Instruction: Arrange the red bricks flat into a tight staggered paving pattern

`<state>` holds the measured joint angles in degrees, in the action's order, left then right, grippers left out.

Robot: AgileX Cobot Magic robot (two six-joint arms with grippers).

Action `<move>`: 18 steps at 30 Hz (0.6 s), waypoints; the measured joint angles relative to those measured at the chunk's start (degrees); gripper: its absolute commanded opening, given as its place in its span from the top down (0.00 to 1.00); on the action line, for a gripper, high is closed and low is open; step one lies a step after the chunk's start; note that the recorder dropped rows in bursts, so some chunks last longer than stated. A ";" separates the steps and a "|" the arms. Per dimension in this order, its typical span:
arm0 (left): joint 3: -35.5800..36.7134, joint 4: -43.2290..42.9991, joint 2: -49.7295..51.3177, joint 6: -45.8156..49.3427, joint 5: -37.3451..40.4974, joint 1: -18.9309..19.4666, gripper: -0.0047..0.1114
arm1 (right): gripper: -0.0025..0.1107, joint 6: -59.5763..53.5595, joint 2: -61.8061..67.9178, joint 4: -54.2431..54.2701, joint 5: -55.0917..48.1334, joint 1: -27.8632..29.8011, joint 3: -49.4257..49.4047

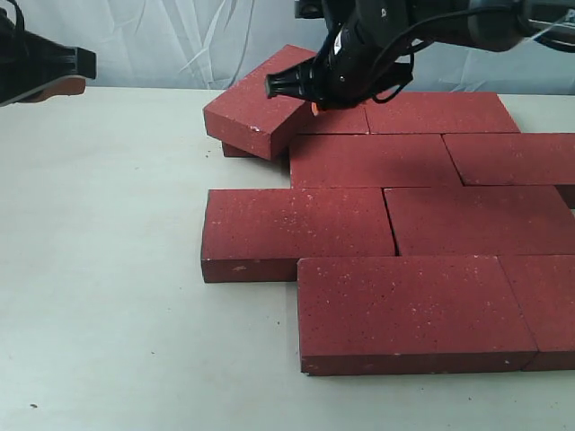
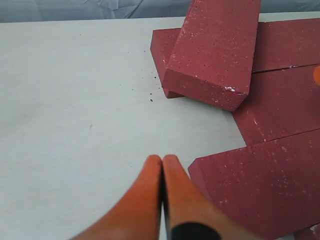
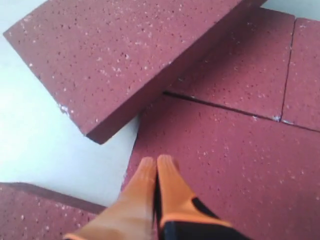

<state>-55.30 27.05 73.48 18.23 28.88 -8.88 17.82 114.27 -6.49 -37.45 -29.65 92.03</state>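
Note:
Several red bricks lie flat in staggered rows on the pale table, among them a front brick and one to its left. One brick sits tilted at the back left, leaning on a flat brick beneath it. My right gripper is shut and empty, just right of the tilted brick; its tips hover over a flat brick. My left gripper is shut and empty, over bare table well left of the tilted brick.
A pale cloth backdrop runs behind the table. Bare table surface stretches left of the bricks. Dark crumbs lie beside the tilted brick. The paving runs off the exterior view's right edge.

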 measured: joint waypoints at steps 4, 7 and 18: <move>0.00 0.11 0.00 0.00 0.00 0.00 0.96 | 0.98 -1.94 6.42 0.35 -0.24 0.00 6.56; 0.00 0.54 0.00 0.00 0.00 0.00 0.96 | 0.98 -2.33 10.00 -0.13 5.77 0.00 9.82; 0.00 1.55 0.00 0.00 -0.45 0.00 0.96 | 0.98 -2.67 16.05 0.32 15.29 -0.52 10.57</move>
<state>-55.30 28.60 73.48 18.23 28.42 -8.88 15.15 130.32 -6.17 -22.15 -30.17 102.60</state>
